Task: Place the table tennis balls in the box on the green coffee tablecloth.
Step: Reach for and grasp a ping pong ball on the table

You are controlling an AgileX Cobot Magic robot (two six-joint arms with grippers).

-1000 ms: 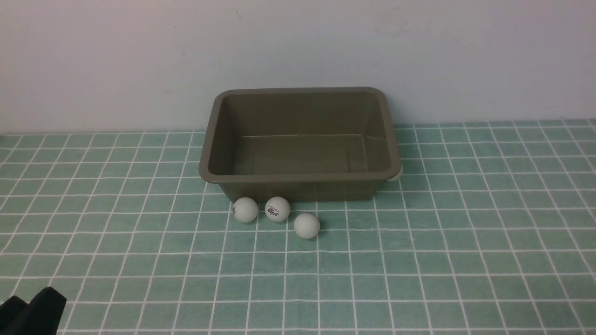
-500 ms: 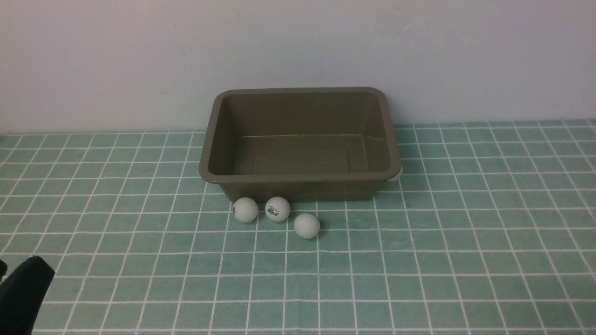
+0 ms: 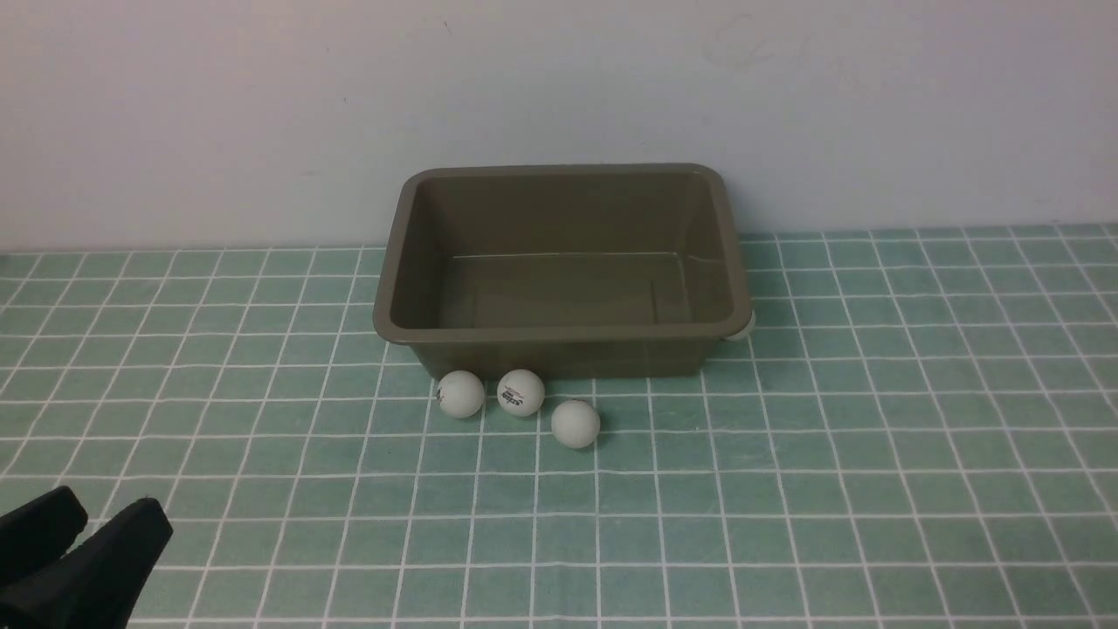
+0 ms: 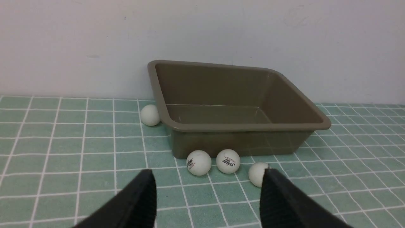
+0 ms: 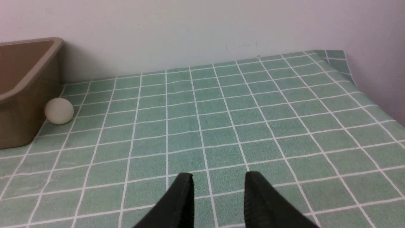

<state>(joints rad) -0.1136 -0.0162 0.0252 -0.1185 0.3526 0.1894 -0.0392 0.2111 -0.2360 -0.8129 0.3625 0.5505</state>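
**Left arm poised for the near balls, box with nothing in it**

Closest to me, at the near left corner, the left gripper [image 3: 109, 514] hangs high over the green coffee tablecloth [image 3: 873, 489]. Its jaws are spread wide with nothing between them. I read that as readiness for a pick, because its wrist camera frames the row of balls between the two fingers.

The right gripper [image 5: 219, 177] is outside the front view. Its own camera shows the jaws drawn in close and holding nothing, over bare cloth on the right. I'd judge it is parked there to leave the left arm room.

Farther in, the table tennis balls [image 3: 521, 392] lie on the cloth, none of them in the box. Two sit side by side just beside the box's near wall. A third ball [image 3: 575, 424] sits a little nearer and to their right, apart from them. With free cloth all round it, it looks the easiest first grasp.

A fourth ball [image 3: 741, 326] peeks out under the rim at the box's near right corner. A fifth ball [image 4: 150, 115] is tucked by the left wall. The flared rim overhangs both, so a straight descent there looks awkward.

Farthest, the box [image 3: 563, 334] stands by the back wall [image 3: 559, 87], open and empty.
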